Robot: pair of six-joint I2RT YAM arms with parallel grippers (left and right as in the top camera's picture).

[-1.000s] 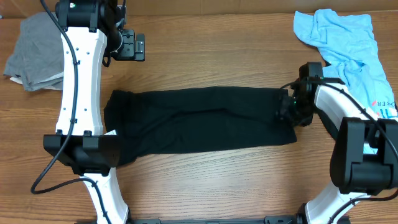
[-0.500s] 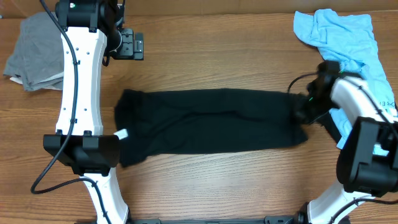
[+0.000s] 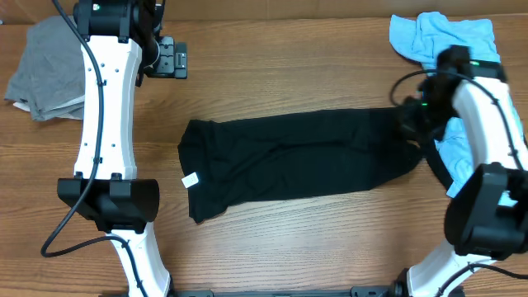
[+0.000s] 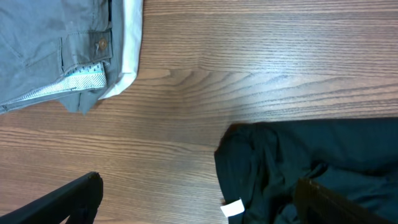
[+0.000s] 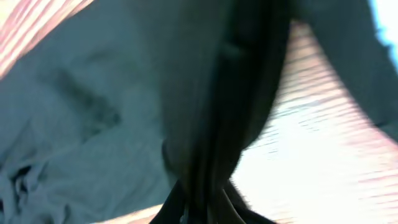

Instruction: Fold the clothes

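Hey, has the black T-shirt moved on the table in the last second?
Yes. The black T-shirt slid rightward in the overhead view, farther from the grey garment, pulled by the right end effector.

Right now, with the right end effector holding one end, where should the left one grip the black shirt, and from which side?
Grip the shirt at its free left edge, by the tag. Come from above on the left: the cloth lies flat there, open to the left end effector, while the right end effector bunches the far end.

Robotics lab: cabled left arm [image 3: 103, 99] and right arm [image 3: 491, 124] flank a wood-grain table [image 3: 289, 66].
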